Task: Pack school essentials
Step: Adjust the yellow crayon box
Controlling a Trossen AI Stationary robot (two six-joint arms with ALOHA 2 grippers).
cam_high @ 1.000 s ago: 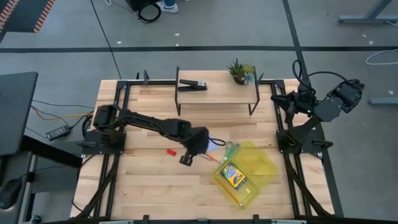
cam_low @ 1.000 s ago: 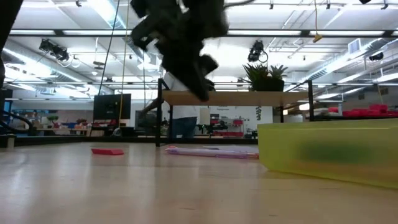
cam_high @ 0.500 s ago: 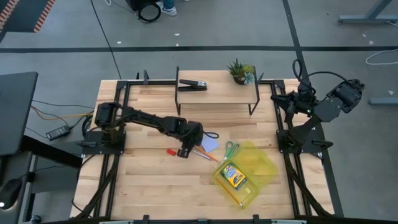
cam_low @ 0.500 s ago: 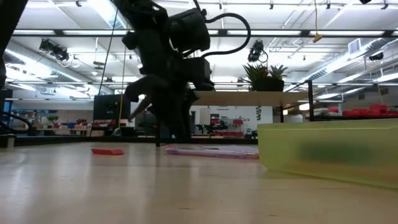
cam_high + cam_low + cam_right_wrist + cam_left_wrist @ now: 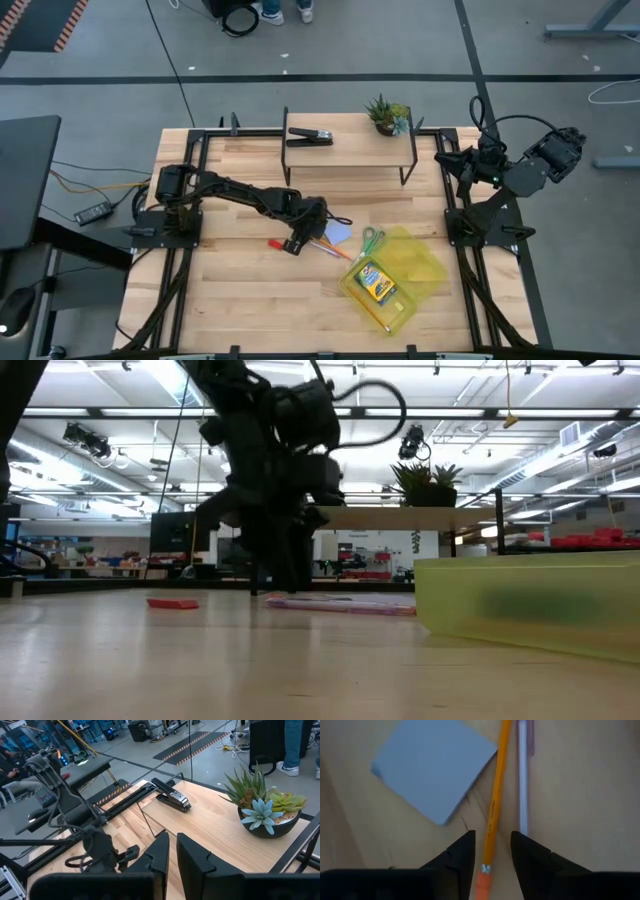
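My left gripper is open and points down at the table's middle. Its fingers stand on either side of the orange pencil near its eraser end. The pink pencil lies alongside and runs under one fingertip. The pale blue notepad lies flat beside them. A tiny red piece lies to the left. The crayon box lies in a yellow see-through case. The green-handled scissors rest at the case's far edge. My right gripper waits high at the far right, shut on nothing.
A raised wooden shelf at the table's far side carries a black stapler and a small potted plant. Bare wood lies toward the near left of the table. In the low view the yellow case fills the right.
My left gripper has come down over the pencils. It now stands low over the orange pencil's eraser end. Over the last half second it has hardly moved. The pencils, the notepad and the case have stayed in place.
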